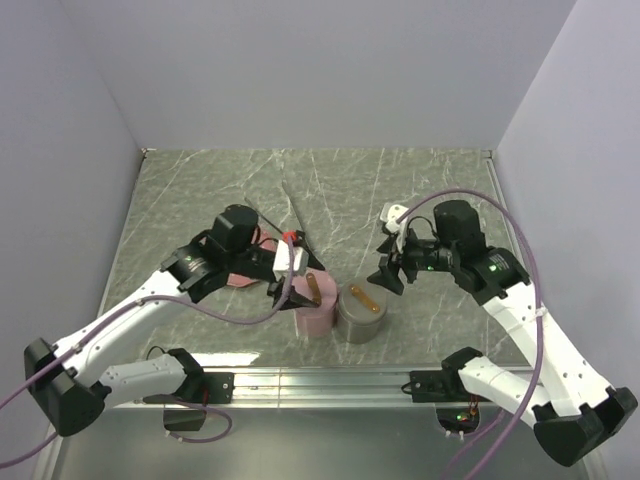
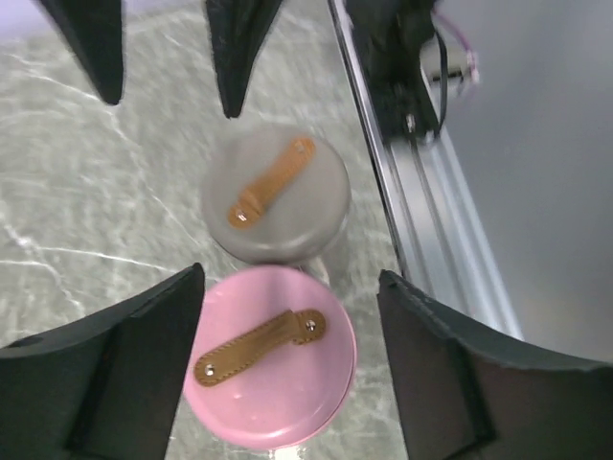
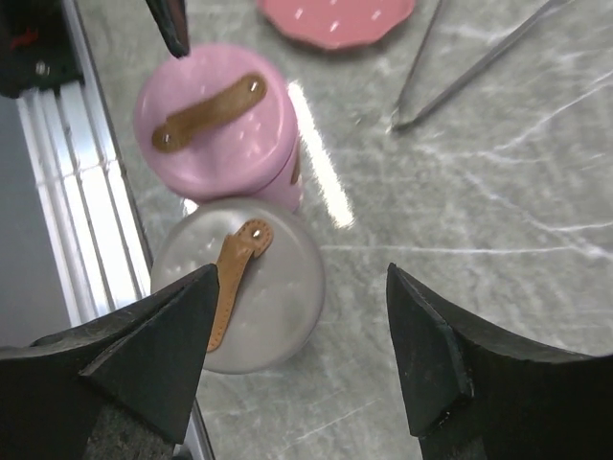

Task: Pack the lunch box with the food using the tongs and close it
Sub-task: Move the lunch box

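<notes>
Grey marble table (image 1: pixel 200 190), walled on three sides. At left, the pink plate (image 3: pixel 335 17) lies partly under the arm; no food shows on its visible part. Next, the left gripper (image 2: pixel 289 278) is released, jaws spread astride the lidded pink container (image 2: pixel 273 359). Beyond it, the tongs (image 3: pixel 479 62) lie unheld. Just beside, the grey container (image 3: pixel 259 307) is lidded too; the right gripper (image 3: pixel 302 273) hovers above, spread and empty. Both lids seated suggests packing is complete; the contents are hidden.
</notes>
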You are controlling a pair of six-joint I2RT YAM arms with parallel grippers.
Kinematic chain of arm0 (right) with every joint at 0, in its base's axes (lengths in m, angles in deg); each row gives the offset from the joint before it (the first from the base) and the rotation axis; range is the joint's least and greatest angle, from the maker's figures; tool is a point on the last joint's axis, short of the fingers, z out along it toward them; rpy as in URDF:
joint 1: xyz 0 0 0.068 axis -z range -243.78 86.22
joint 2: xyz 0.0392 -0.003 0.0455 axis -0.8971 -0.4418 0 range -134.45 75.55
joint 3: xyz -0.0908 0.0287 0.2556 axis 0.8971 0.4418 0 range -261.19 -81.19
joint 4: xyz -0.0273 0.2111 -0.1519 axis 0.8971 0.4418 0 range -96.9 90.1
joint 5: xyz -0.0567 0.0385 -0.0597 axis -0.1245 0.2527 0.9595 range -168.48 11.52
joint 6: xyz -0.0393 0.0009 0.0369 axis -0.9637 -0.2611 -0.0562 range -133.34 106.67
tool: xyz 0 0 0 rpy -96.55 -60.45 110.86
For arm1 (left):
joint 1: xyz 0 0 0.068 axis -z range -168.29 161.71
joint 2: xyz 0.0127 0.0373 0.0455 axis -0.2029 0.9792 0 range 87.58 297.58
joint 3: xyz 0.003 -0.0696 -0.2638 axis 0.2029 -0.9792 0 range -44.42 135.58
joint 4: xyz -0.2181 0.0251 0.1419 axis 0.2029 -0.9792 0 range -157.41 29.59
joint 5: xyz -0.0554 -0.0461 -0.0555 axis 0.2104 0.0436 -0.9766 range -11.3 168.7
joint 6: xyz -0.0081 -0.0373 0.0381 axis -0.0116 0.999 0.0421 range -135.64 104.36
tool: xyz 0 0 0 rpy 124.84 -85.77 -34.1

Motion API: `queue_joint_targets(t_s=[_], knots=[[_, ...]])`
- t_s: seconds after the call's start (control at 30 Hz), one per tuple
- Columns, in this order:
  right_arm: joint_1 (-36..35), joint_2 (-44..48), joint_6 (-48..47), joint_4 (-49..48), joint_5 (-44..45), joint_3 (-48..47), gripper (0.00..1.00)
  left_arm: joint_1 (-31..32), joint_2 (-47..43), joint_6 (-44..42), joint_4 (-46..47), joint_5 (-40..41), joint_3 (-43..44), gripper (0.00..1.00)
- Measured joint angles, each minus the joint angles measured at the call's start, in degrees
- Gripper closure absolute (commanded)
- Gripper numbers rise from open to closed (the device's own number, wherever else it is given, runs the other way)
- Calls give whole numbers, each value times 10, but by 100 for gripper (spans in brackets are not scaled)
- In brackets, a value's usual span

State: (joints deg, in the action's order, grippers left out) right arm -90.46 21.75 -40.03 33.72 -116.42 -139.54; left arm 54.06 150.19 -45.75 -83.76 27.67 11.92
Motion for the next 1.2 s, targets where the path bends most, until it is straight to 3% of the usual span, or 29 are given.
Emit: queue_joint_targets(t_s=[0.13,0.3,0.5,0.53,0.57,0.77,1.0,1.2], knots=[[31,1,23,0,-3,-41,21,-34,-34,91,35,10,14,1],[146,-41,56,-7,-30,-97,20,-136,-38,224,86,35,23,0],[260,-120,108,-22,-47,-121,14,-256,32,346,64,92,106,1],[271,-131,118,-24,-45,-121,1,-273,43,360,56,103,118,1],[280,-140,130,-28,-42,-121,0,-290,54,371,45,117,129,1],[300,-150,182,-75,-3,-82,0,-335,101,393,-27,221,152,0],[301,-101,224,-118,38,33,0,-369,84,383,-41,291,48,1],[301,-72,238,-137,43,80,0,-369,54,379,-39,315,10,1]])
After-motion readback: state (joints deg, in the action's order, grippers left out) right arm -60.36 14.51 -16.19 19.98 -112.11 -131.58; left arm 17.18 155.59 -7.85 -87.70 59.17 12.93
